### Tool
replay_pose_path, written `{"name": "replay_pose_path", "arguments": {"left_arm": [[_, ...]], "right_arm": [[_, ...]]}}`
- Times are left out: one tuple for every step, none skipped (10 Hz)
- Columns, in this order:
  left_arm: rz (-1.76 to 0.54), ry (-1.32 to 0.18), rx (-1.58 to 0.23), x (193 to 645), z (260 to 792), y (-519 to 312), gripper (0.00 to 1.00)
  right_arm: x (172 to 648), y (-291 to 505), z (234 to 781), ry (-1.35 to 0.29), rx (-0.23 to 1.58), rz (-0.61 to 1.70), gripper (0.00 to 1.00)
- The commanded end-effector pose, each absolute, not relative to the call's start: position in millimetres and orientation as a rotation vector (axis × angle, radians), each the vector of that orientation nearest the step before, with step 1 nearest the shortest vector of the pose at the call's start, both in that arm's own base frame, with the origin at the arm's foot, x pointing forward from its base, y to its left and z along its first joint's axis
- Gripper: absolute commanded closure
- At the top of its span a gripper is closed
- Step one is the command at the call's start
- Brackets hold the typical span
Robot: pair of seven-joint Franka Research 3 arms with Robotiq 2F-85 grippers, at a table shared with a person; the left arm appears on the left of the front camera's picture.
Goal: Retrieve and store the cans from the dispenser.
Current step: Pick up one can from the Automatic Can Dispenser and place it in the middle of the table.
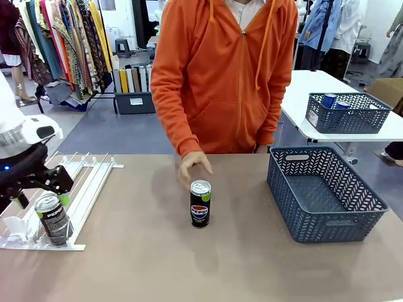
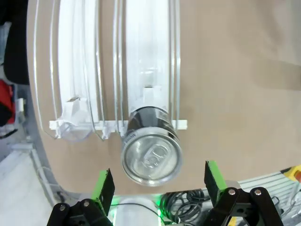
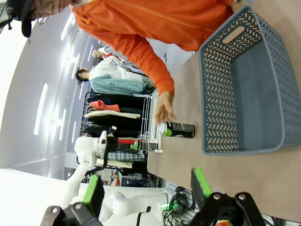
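The left arm hangs above the near end of the dispenser. The left jaws are spread wide with nothing between them. In the left wrist view their green pads flank the silver top of a black can that rests against the curved stop of one lane. The rails run close along both sides of that can. A descent even slightly off centre could therefore land a pad on a rail or on the can's rim and knock it askew instead of closing around it. The can also looks tilted, which may let it slip in a pinch.

A Pepsi can stands in the middle of the counter, between the dispenser and the blue basket, with the person's hand just behind it. The right jaws are spread as well, their pads apart and empty. A reach for that can now risks meeting the hand.
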State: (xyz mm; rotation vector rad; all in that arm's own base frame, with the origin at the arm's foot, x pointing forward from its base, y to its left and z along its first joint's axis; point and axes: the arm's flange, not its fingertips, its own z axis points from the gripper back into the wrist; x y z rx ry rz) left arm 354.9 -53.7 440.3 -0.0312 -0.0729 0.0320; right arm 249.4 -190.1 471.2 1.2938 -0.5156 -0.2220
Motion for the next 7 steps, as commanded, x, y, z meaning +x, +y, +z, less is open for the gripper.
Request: {"name": "replay_pose_path", "arguments": {"left_arm": [[0.119, -0.044, 0.026, 367.2, 423.9, -53.5, 0.0], [0.117, -0.027, 0.016, 372.8, 416.0, -51.5, 0.0], [0.096, -0.013, -0.002, 375.6, 411.4, -51.7, 0.0], [0.103, -0.013, -0.023, 379.7, 410.3, -50.9, 0.0], [0.095, -0.01, -0.031, 380.5, 410.2, -51.1, 0.0], [0.101, -0.009, -0.036, 380.8, 410.2, -50.8, 0.0], [0.094, 0.0, -0.043, 381.1, 406.6, -53.0, 0.0]], "right_arm": [[251.9, -189.2, 475.3, -0.538, 1.316, -0.219, 0.0], [251.9, -189.2, 475.3, -0.538, 1.316, -0.219, 0.0], [251.9, -189.2, 475.3, -0.538, 1.316, -0.219, 0.0], [251.9, -189.2, 475.3, -0.538, 1.316, -0.219, 0.0], [251.9, -189.2, 475.3, -0.538, 1.316, -0.219, 0.0], [251.9, -189.2, 475.3, -0.538, 1.316, -0.219, 0.0], [251.9, -189.2, 475.3, -0.538, 1.316, -0.219, 0.0]]}}
